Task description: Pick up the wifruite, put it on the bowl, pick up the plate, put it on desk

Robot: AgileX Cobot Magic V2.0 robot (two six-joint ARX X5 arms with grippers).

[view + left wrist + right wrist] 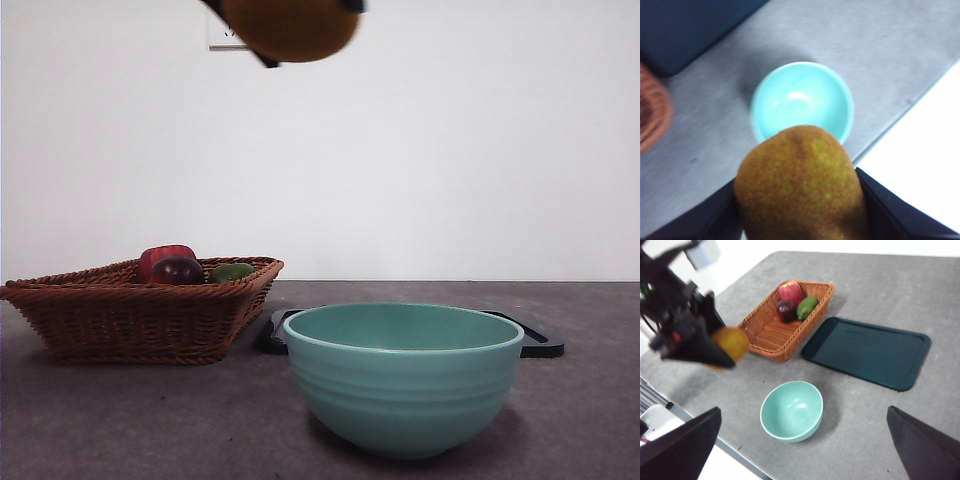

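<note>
Now wifruite (800, 185) clamped in left gripper (800, 200), seemingly above bowl (801, 100)

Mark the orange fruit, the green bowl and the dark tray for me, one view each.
orange fruit (800, 185): left wrist view, middle of its skin, between the left gripper's jaws.
green bowl (403, 385): front view, ribbed outer wall.
dark tray (867, 351): right wrist view, bare flat floor.

Site: lab-type test bench | evidence: bare white wall (480, 150), grey mottled desk (880, 285) (no household clutter) | staged props: wicker basket (771, 330) of fruit, dark tray (867, 351), mint bowl (791, 410) | black robot arm (677, 320) over bench
</note>
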